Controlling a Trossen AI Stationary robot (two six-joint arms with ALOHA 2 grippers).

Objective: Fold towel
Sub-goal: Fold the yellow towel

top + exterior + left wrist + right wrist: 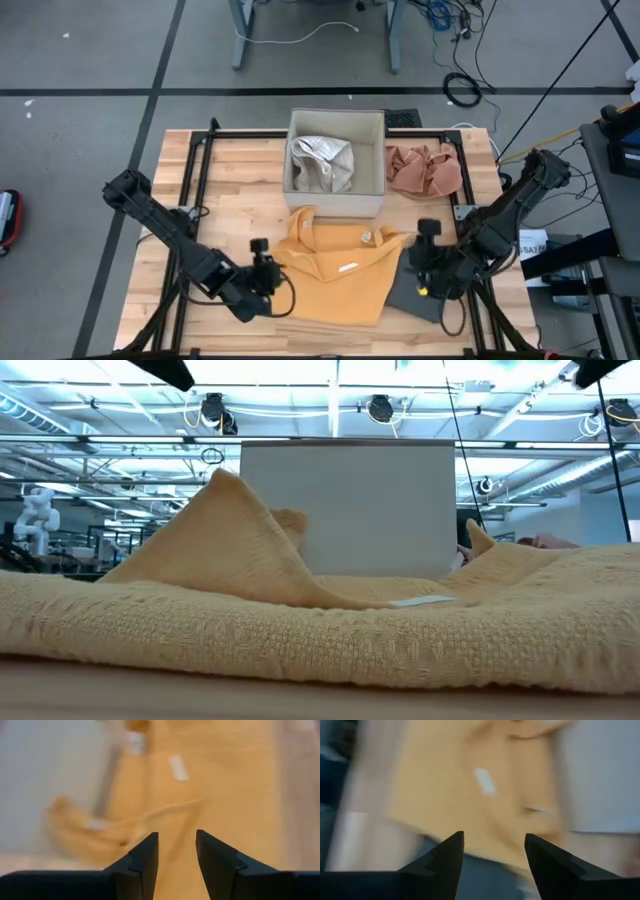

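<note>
The mustard-yellow towel (338, 268) lies crumpled on the wooden table in front of the box, with a small white label facing up. Its right part rests on a dark grey cloth (418, 290). In the low view the towel (300, 620) fills the foreground, one corner bunched up into a peak. My left gripper (262, 268) is open at the towel's left edge, well above the table; in its wrist view the gripper (177, 834) faces the towel (210, 785). My right gripper (426, 250) is open at the towel's right corner; its wrist view (494, 835) looks onto the towel (470, 785).
A grey open box (336, 190) stands at the table's far middle and holds a pale crumpled cloth (322, 162). A pink cloth (424, 170) lies to the right of it. A black frame runs round the table's edges (200, 170). Bare wood (240, 200) shows on the left.
</note>
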